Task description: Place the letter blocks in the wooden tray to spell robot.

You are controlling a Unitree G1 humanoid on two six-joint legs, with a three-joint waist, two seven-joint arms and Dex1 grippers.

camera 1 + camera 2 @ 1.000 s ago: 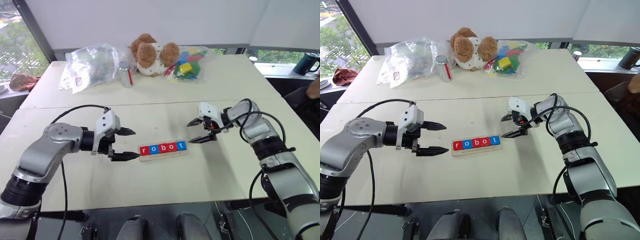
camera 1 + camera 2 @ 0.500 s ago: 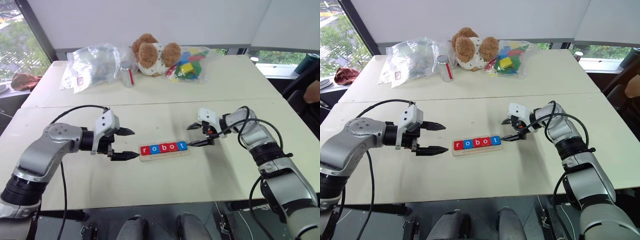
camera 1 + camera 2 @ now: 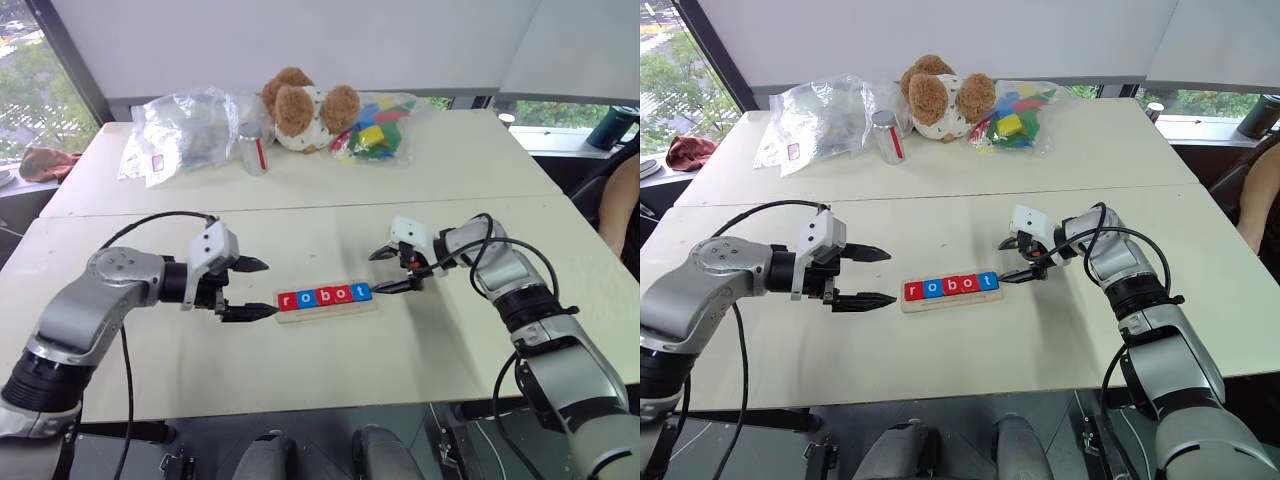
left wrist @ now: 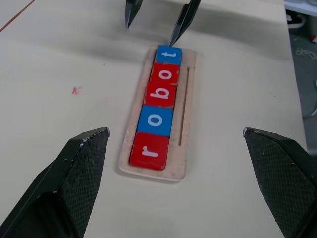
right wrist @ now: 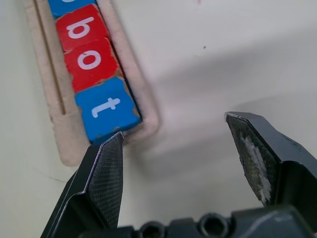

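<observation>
The wooden tray [image 3: 328, 300] lies flat in the middle of the near half of the surface [image 3: 330, 375], its long side running left to right. All five letter blocks [image 3: 325, 296] sit in it side by side in one row, touching: red r, blue o, red b, red o, blue t, reading "robot" from the robot's left to its right.

The right pincer [image 3: 392, 270] is at the tray's right end, its two black fingers spread apart and gripping nothing. In the right wrist view one fingertip [image 5: 106, 163] is right against the tray's end corner by the blue t; whether it touches the wood cannot be told. The other finger is over bare surface toward the far side.

The left pincer [image 3: 258, 289] is just off the tray's left end, pointing at it, spread wide and empty.

Along the far edge of the surface lie a clear plastic bag [image 3: 180, 130], a small can [image 3: 252, 148], a teddy bear [image 3: 305, 106] and a bag of coloured toy blocks [image 3: 375, 128], well apart from the tray.
</observation>
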